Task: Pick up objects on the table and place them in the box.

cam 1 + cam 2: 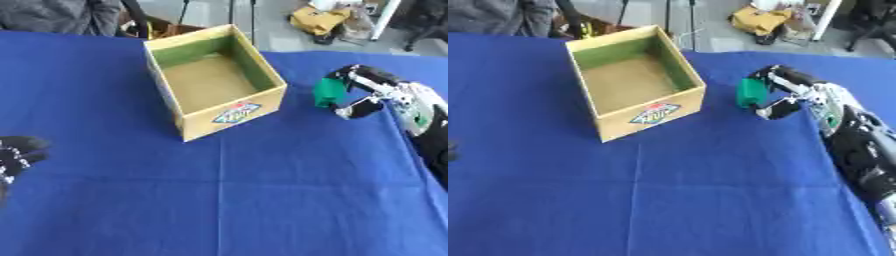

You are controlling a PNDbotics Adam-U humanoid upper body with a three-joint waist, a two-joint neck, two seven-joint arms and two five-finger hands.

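An open cardboard box (183,112) stands on the blue table, its inside showing nothing but its floor. To the right of it my right hand (367,90) hangs just above the cloth, fingers and thumb curled round a small green object (327,93), about a hand's width from the box's right wall. My left hand (17,154) hovers at the left edge of the left eye view, fingers curled, holding nothing.
The blue cloth (262,200) covers the whole table. Beyond the far edge are a person's grey sleeve (52,15), stand legs and yellow clutter (319,19) on the floor.
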